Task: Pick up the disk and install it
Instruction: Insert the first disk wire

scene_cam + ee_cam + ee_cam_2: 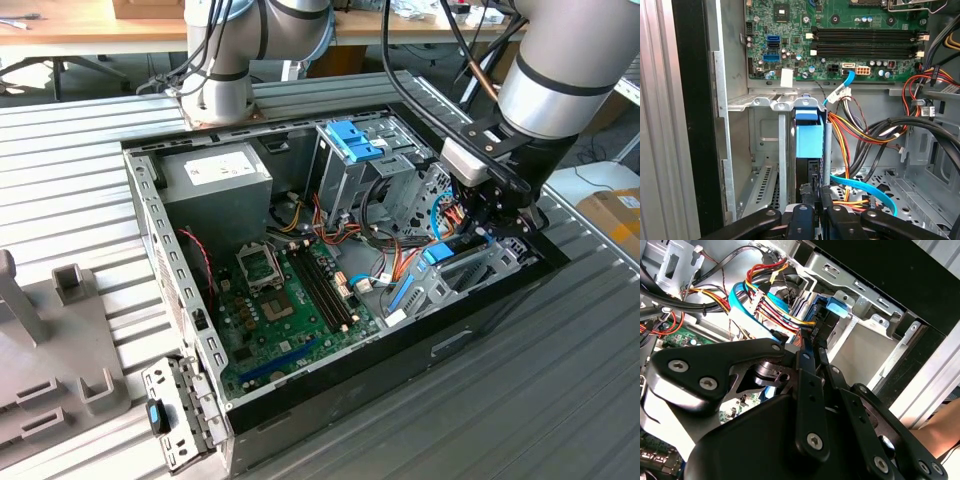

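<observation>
The disk (809, 137) stands on edge in the metal bay (760, 145) at the end of the open computer case, its bright blue carrier tab uppermost and its black body below. In the exterior view its blue tab (438, 253) shows at the case's right end, just under my gripper (488, 225). In both wrist views my gripper (815, 197) has its two black fingers drawn close together over the disk's near edge. In the second wrist view the blue tab (836, 307) lies just beyond the gripper (813, 347).
Bundled red, yellow and black cables and a flat blue cable (865, 187) lie close beside the bay. A drive cage with a light-blue latch (352, 140), the motherboard (290, 300) and the power supply (215, 180) fill the case. A grey bracket (172, 415) lies outside.
</observation>
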Motion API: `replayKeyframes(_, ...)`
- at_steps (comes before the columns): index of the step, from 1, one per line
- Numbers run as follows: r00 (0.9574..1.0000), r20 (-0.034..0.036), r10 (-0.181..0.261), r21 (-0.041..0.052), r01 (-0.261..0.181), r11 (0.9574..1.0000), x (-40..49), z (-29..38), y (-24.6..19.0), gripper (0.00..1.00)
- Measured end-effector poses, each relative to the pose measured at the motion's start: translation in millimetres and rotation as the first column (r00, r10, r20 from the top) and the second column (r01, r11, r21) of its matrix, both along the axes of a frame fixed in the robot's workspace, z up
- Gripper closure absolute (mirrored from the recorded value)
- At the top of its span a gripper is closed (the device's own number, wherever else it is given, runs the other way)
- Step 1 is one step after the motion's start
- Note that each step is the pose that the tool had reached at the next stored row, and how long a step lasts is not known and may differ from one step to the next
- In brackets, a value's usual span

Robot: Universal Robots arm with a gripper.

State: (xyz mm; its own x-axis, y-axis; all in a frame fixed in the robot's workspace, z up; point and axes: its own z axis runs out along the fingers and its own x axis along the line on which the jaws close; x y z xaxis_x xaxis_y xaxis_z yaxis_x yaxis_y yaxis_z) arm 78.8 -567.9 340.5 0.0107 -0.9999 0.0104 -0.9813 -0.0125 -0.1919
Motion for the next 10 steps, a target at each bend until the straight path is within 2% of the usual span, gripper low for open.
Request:
replayKeyframes(4, 1.0000, 0.0001, 0.000, -0.0010, 0.000, 1.0000, 0.5, -0.1, 0.0, 0.84)
replayKeyframes(5, 1.0000, -0.0002, -0.006, -0.0064, 0.006, 1.0000, 1.8, 0.0, 0.0, 0.84)
replayKeyframes(7, 1.0000, 0.0009, -0.008, -0.0057, 0.008, 1.0000, -2.2, 0.6, 1.6, 0.84)
replayKeyframes(10, 1.0000, 0.0015, -0.008, -0.0057, 0.008, 1.0000, -2.4, 3.6, 2.8, 0.84)
